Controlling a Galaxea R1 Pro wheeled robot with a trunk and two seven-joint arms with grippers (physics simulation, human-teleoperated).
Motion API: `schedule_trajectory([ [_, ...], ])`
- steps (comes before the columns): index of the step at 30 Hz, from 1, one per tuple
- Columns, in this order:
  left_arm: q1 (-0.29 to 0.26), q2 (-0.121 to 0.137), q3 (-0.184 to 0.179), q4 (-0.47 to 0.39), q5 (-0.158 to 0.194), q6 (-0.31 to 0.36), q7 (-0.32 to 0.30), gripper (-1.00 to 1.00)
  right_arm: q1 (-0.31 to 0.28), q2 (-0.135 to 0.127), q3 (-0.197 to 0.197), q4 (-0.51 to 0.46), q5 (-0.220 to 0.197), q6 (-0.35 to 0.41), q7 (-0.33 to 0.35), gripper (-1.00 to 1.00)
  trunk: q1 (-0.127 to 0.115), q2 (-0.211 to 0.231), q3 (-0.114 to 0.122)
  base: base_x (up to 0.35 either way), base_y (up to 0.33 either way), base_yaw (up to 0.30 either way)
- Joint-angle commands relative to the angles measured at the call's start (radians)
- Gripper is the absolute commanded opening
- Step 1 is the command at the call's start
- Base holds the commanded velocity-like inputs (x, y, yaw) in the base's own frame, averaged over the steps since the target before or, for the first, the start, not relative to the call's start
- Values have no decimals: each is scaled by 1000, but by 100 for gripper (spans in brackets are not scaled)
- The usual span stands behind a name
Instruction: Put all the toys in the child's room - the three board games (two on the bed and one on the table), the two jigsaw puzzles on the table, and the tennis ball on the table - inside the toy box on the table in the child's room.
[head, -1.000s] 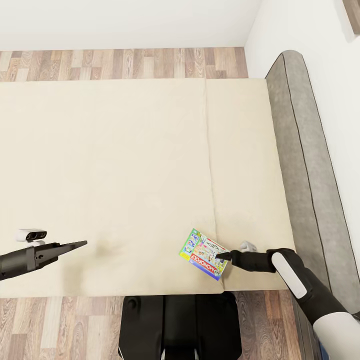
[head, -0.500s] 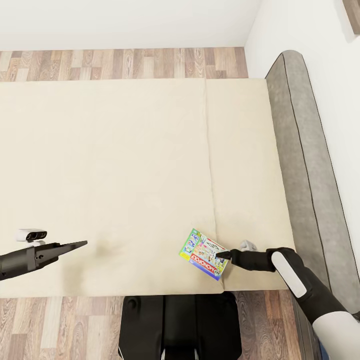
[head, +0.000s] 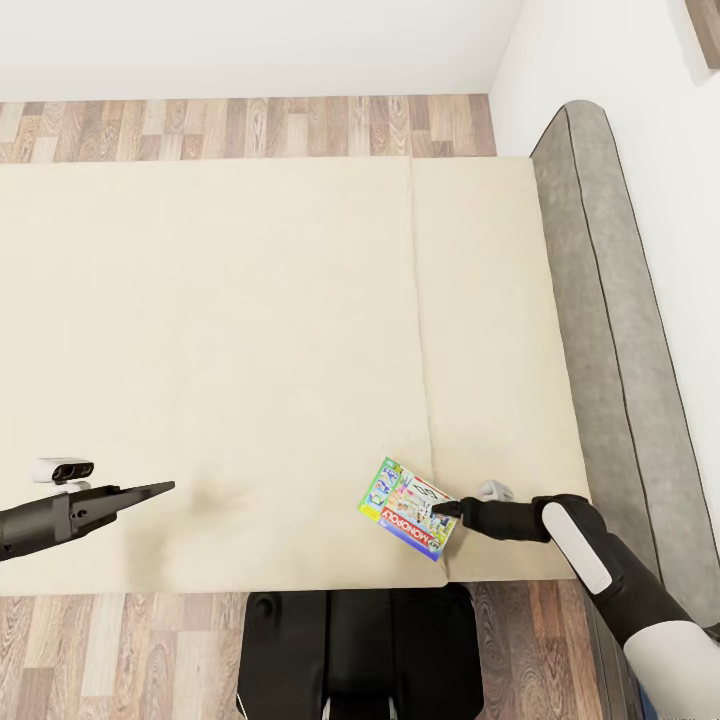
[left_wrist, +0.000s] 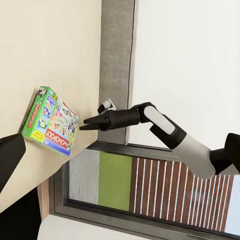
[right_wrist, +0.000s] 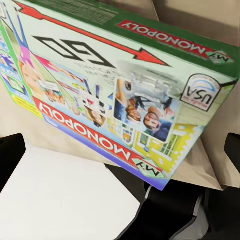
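Bed (head: 250, 350) took up most of the head view: wide plain beige mattress, with a grey padded headboard (head: 615, 330) running along its far right side against the white wall. A faint seam ran across the mattress toward the headboard end. Wood-plank floor (head: 250, 128) showed beyond the bed and again along the near edge, either side of the robot's dark base (head: 355, 650).

Right arm (head: 610, 575), black with a white panel, reached in from the lower right over the near corner of the mattress. Left arm (head: 50, 520) lay low at the left edge, well apart from anything on the bed.

Monopoly board game (head: 408, 507) lay flat on the mattress close to its near edge, turned at an angle, beside the seam. The box had a green border, a red title strip and a colourful printed face; the right wrist view showed the same box (right_wrist: 115, 85) close up, lettering "My Monopoly".

Right gripper (head: 448, 511) sat at the box's right-hand edge, fingertips over or touching it; could not tell whether the jaws were closed on it or how far apart they stood. In the left wrist view the same gripper (left_wrist: 86, 124) pointed at the box (left_wrist: 51, 121), tips apart, just beside its edge.

Left gripper (head: 150, 491) hovered over bare mattress, fingers wide open, holding nothing.
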Motion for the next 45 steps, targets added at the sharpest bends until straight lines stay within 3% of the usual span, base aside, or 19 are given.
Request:
schedule_trajectory([
  [1,0,0,0,0,-1,11,-4,100,-2,-1,1,0,9,1,9,100,1,-2,-1,0,0,0],
  [14,0,1,0,0,-1,11,-4,100,-18,9,1,2,10,-3,8,100,1,-2,-1,0,0,0],
  [36,0,1,0,0,0,11,-4,100,-20,23,1,47,11,-77,7,100,1,-2,-11,0,0,0],
  [45,0,1,0,0,0,11,-4,100,-28,47,2,48,12,-80,7,100,1,-2,-19,0,0,0],
])
